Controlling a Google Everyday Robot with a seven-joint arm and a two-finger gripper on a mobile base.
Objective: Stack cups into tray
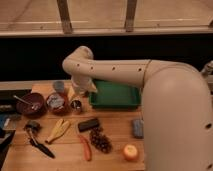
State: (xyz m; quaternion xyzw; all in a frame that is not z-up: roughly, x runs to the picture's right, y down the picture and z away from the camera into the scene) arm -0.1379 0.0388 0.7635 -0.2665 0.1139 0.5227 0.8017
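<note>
The single arm [125, 70] reaches in from the right and bends down at the left end of the green tray [116, 95]. The claw [82, 86] hangs well above the bench [116, 127], just beside the tray's left wall. Open or closed: open.

Key relation: a pale patch at the claw's lower left is the claw's own left finger; the cream-white cup [73, 94] is behind the claw and mostly hidden. Contact is not confirmable. The tray lies to the claw's right in the view, with its long axis running left-right along the bench. Judged from this, a lift and a short sideways carry over the left wall would do it.

The other cups are all outside the tray. The metal cup [76, 105] stands just in front of the claw, near the cream-white one. The grey-blue cup [59, 86] is to the claw's left, near the back edge. The tray looks empty, so nothing is stacked yet.

Clutter: two dark-red bowls [31, 104] sit left of the cups, the nearer one close beside the metal cup. A banana [59, 129], a blue sponge [138, 128] and an orange [131, 151] sit toward the front, well apart from the claw.

Likely step: moving on left to the dark-red bowl beside the metal cup. The risk is clipping the metal cup or the tray wall on the lift.
</note>
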